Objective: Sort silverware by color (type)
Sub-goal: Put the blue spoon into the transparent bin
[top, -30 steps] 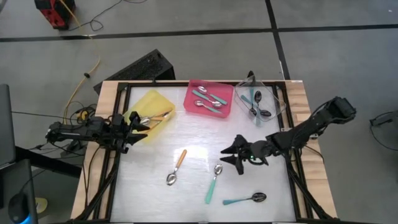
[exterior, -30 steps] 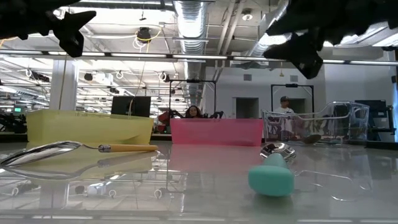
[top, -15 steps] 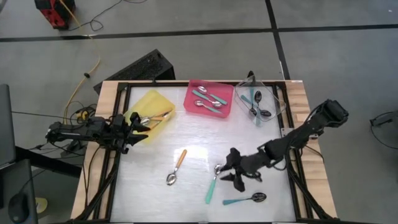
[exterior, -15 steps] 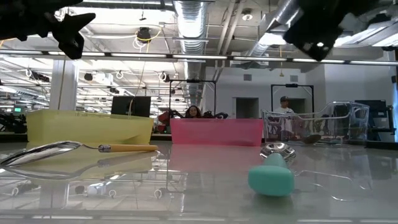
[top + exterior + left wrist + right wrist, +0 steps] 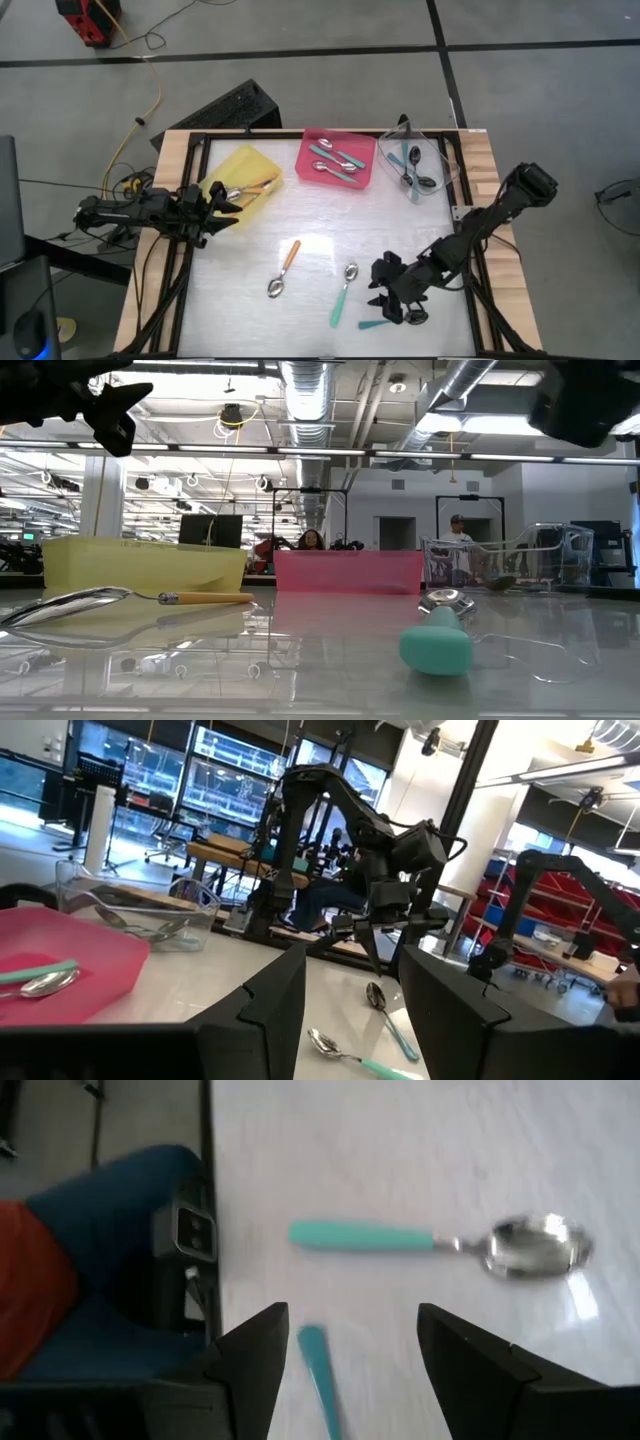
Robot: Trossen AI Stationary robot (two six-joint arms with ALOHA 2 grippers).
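I'm holding the right gripper [image 5: 388,300] with jaws spread over a teal spoon [image 5: 392,321] lying on the table [image 5: 300,220]; left gripper [image 5: 222,205], jaws parted, is hovering by the yellow tray [image 5: 243,165].

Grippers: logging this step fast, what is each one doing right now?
Left gripper: open, empty, by the yellow tray.
Right gripper: open, empty, above a teal spoon.

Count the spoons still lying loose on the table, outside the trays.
3: an orange-handled spoon left of centre, a teal-handled spoon at centre, and a second teal-handled spoon near the front edge, partly covered by the open right gripper.
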